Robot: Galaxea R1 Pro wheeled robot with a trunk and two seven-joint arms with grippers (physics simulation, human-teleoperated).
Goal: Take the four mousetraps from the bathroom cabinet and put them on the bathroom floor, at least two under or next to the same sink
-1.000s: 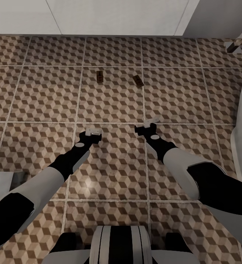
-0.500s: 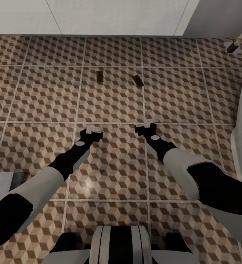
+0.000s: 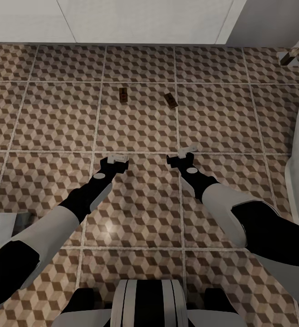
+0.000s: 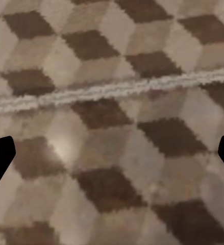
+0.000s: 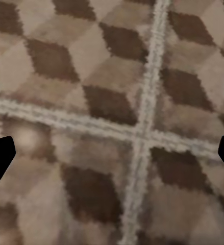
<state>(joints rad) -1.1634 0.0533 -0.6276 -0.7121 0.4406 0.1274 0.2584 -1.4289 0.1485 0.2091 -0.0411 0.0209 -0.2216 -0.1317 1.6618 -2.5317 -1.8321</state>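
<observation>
I count two mousetraps on the bathroom floor (image 3: 54, 118), one (image 3: 124, 94) ahead of my left jaws (image 3: 117, 158), the other (image 3: 170, 100) ahead of my right jaws (image 3: 186, 151). By my reckoning two are left to fetch. Both jaws hang spread and empty above the tiles. A white panel (image 3: 140, 20) stands beyond the traps; nothing blocks the way.
</observation>
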